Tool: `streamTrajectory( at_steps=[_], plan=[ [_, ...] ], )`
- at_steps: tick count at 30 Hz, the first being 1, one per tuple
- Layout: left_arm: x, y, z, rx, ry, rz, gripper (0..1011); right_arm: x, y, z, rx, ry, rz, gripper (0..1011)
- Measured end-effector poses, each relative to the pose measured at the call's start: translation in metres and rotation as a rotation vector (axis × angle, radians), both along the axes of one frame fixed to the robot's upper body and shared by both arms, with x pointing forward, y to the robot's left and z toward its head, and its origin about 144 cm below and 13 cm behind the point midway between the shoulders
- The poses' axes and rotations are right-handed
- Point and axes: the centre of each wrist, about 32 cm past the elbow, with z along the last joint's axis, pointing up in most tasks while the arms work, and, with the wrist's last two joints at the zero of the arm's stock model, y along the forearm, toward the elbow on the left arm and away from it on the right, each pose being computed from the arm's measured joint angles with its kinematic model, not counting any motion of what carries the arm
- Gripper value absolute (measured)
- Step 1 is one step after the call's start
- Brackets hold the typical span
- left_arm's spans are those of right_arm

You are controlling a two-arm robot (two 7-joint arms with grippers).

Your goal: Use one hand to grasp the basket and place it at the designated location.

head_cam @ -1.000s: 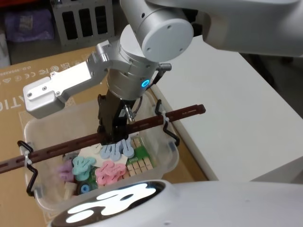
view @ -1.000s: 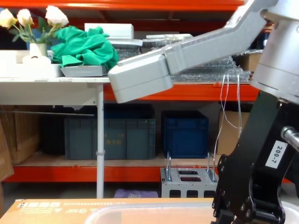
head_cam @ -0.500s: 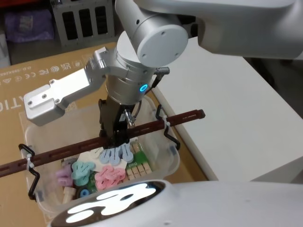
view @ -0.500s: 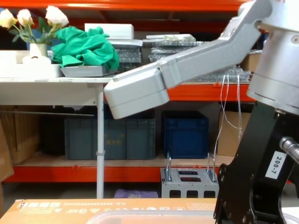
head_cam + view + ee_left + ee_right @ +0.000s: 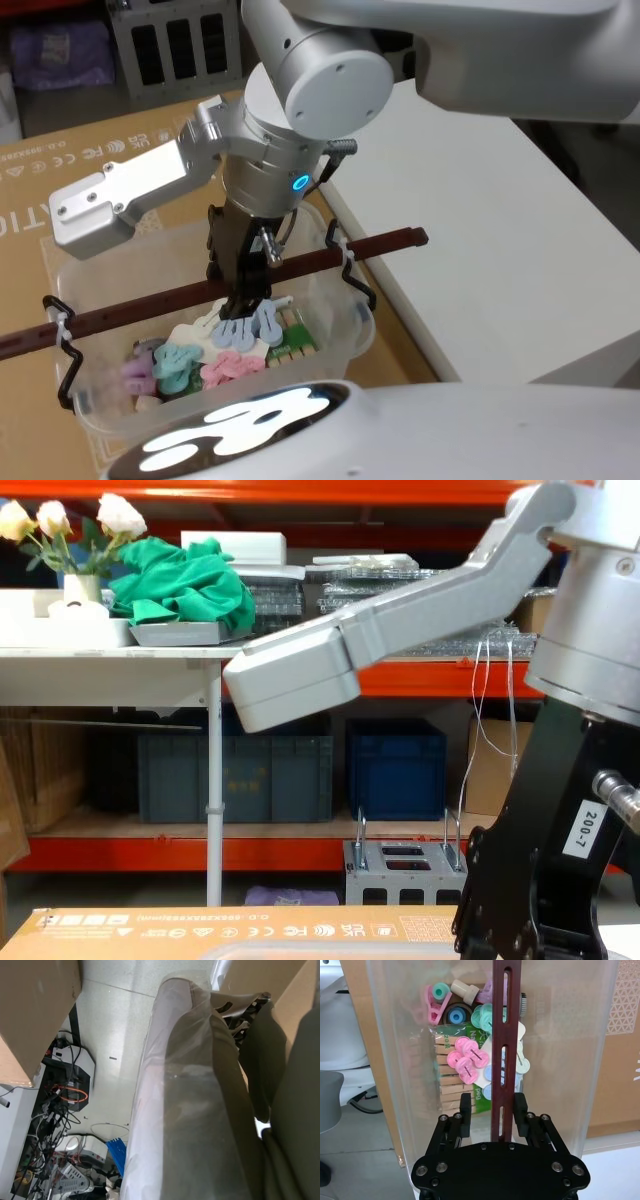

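At the left lies a brown cardboard sheet (image 5: 40, 200), and over its right part is the basket (image 5: 362, 325), a pale translucent tub; whether it rests on the sheet or hangs just above it, I cannot tell. A dark brown slotted handle (image 5: 130, 309) runs across the top of the basket from left to right and passes beyond both sides; black wire hooks (image 5: 66, 365) join it to the rim at each end. The right gripper (image 5: 240, 300) comes straight down onto the middle of this handle, so the basket is directly under it; in the right wrist view its two black fingers (image 5: 465, 1110) stand one on each side of the bar. Under the gripper, inside the basket, lie pastel plastic clips (image 5: 230, 365) and a row of wooden pegs (image 5: 449, 1087). In the chest view the gripper body carries a white "200-7" label (image 5: 580, 832). To the right of the basket, near it, stands a white table (image 5: 480, 250).
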Motion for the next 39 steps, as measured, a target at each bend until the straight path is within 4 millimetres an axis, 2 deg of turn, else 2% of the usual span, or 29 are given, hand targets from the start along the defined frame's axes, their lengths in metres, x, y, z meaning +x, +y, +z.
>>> streamTrajectory(
  at_steps=[3,8,11,15,19,28,39],
  plan=[
    [0.000,0.000,0.000,0.000,0.000,0.000,0,0.000,-0.001,0.001,0.003,0.000,-0.001,530],
    [0.000,0.000,0.000,0.000,0.000,0.000,0,0.001,-0.002,0.002,0.005,0.000,-0.005,730],
    [0.000,0.000,0.000,0.000,0.000,0.000,0,0.001,-0.002,0.002,0.005,0.001,-0.007,788],
    [0.000,0.000,0.000,0.000,0.000,0.000,0,0.001,-0.005,0.003,0.010,0.003,-0.011,926],
    [0.000,0.000,0.000,0.000,0.000,0.000,0,0.001,-0.008,0.007,0.018,0.001,-0.014,1001],
    [0.000,0.000,0.000,0.000,0.000,0.000,0,0.000,-0.018,0.022,0.052,-0.012,-0.011,1000],
    [0.000,0.000,0.000,0.000,0.000,0.000,0,-0.006,-0.045,0.057,0.132,-0.047,0.002,1001]
  ],
)
